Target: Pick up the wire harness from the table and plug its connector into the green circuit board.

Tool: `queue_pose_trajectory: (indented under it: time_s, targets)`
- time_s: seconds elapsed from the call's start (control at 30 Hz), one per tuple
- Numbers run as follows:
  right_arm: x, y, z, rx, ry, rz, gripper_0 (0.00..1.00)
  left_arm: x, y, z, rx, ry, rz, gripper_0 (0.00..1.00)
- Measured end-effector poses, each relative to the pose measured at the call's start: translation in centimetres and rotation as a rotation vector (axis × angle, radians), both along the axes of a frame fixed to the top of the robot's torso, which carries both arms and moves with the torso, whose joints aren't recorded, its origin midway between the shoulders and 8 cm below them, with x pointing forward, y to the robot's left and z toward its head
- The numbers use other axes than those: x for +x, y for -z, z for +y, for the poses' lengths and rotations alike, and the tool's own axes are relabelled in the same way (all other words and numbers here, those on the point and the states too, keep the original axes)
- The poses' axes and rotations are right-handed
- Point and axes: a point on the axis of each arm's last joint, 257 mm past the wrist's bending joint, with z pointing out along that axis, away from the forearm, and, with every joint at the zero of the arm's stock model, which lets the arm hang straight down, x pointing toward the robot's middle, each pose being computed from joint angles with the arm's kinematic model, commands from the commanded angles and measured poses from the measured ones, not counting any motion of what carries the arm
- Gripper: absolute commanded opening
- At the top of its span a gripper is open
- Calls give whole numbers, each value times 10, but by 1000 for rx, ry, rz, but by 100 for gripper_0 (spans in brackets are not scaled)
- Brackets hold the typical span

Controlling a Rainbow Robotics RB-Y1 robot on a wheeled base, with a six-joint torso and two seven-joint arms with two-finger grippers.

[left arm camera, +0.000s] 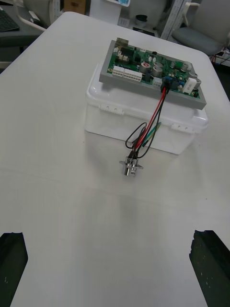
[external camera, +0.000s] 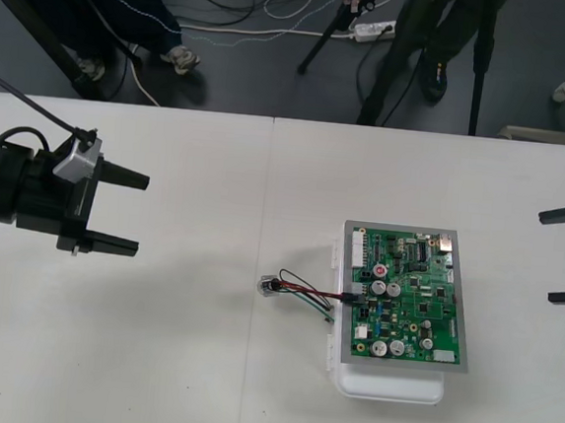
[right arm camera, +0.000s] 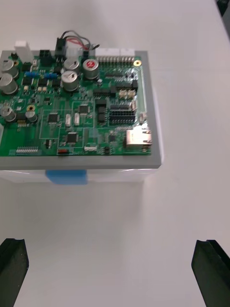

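The green circuit board (external camera: 406, 294) lies on its white base (external camera: 391, 384) at the table's right of centre. The harness's black plug (external camera: 354, 299) sits in a connector at the board's left edge; the left wrist view shows the plug (left arm camera: 167, 85) seated there. Its red, black and green wires (left arm camera: 149, 125) hang down the base to the metal socket (external camera: 270, 287), which sticks out in the air above the table. My left gripper (external camera: 129, 212) is open, well left of the socket. At the right edge my right gripper (external camera: 546, 255) is open too, clear of the board (right arm camera: 76, 105).
The table's far edge (external camera: 291, 119) runs along the top of the front view, with tripod legs and cables on the dark floor beyond. A blue tab (right arm camera: 66, 176) sticks out of the base on the right gripper's side.
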Motion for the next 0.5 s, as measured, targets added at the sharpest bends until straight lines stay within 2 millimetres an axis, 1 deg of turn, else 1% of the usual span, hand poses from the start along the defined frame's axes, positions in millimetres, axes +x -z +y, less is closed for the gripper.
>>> queue_pose_trajectory:
  time_s: [0.13,0.27,0.4,0.5]
  targets:
    - [6,-20,-1,23,8,-43,100,-7,-5,9,22,9,-9,100]
    - [6,-38,6,76,-1,-67,100,-14,-13,15,35,24,-20,100]
    - [-1,-49,16,150,-15,-59,100,-19,-19,20,44,33,-25,100]
    - [-7,-51,20,180,-20,-49,100,-22,-24,22,51,43,-33,100]
